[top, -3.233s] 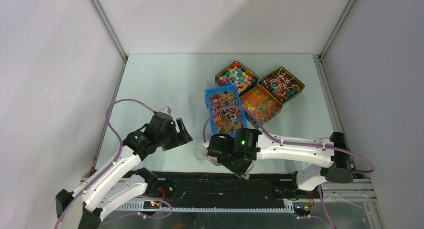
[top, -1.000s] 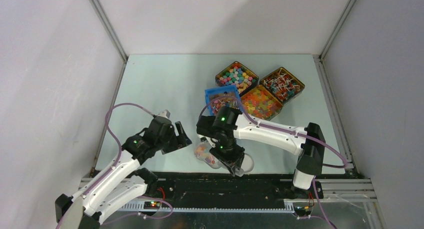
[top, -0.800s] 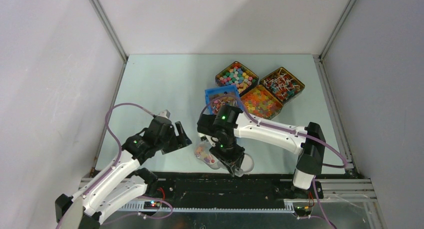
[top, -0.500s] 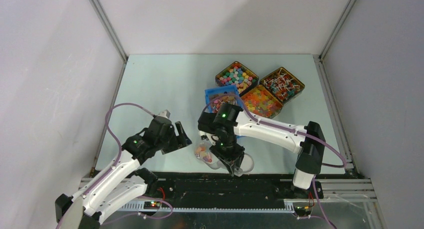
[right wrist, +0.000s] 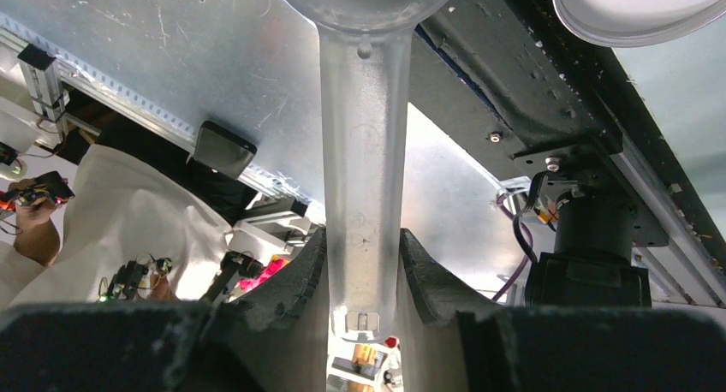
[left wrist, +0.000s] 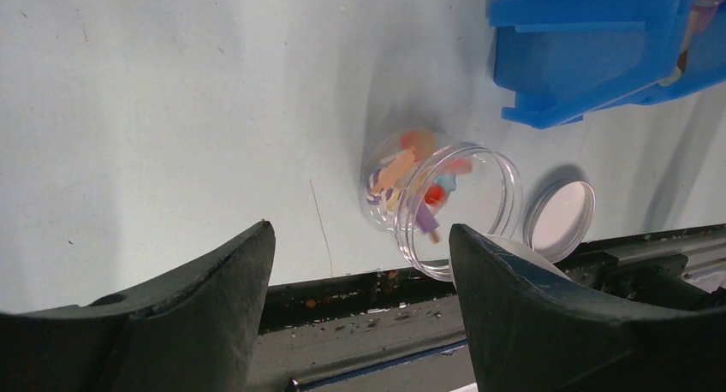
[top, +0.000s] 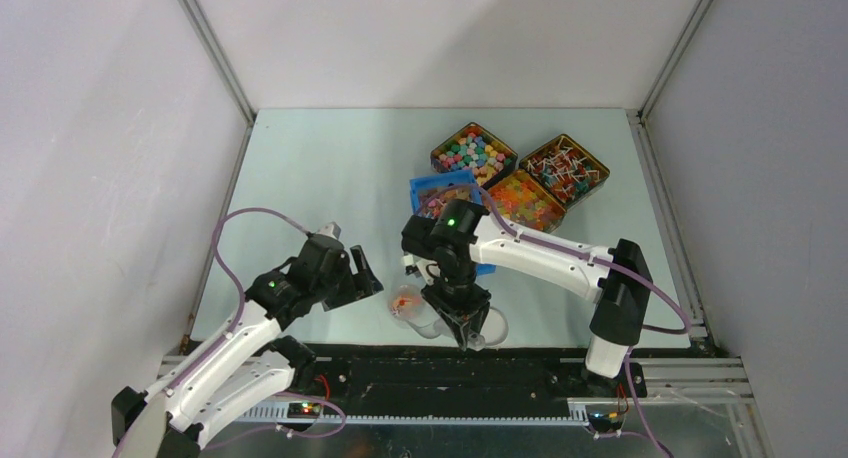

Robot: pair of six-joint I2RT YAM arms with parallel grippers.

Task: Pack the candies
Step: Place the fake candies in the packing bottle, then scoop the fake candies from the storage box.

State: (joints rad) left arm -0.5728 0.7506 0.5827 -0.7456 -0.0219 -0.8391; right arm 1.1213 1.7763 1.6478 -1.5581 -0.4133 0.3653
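A small open clear jar (top: 408, 306) sits near the front edge with a few orange, pink and red candies (left wrist: 401, 165) inside. Its white lid (top: 491, 326) lies to its right. More candies fill a blue bin (top: 432, 200), partly hidden by the right arm. My right gripper (top: 463, 318) is shut on the handle of a translucent scoop (right wrist: 361, 152), just right of the jar. The scoop's bowl (left wrist: 512, 250) shows at the jar's rim. My left gripper (top: 364, 276) is open and empty, just left of the jar (left wrist: 454, 205).
Three tins stand behind the blue bin: pastel sweets (top: 474, 150), lollipops with white sticks (top: 563, 168) and orange gummies (top: 524, 204). The black front rail (top: 420, 373) runs right in front of the jar and lid (left wrist: 561, 216). The blue bin's corner (left wrist: 591, 50) is close above the jar.
The jar has gained candies since the earliest frame. The right arm swung up over the blue bin, and its gripper turned beside the jar. The left arm barely moved.
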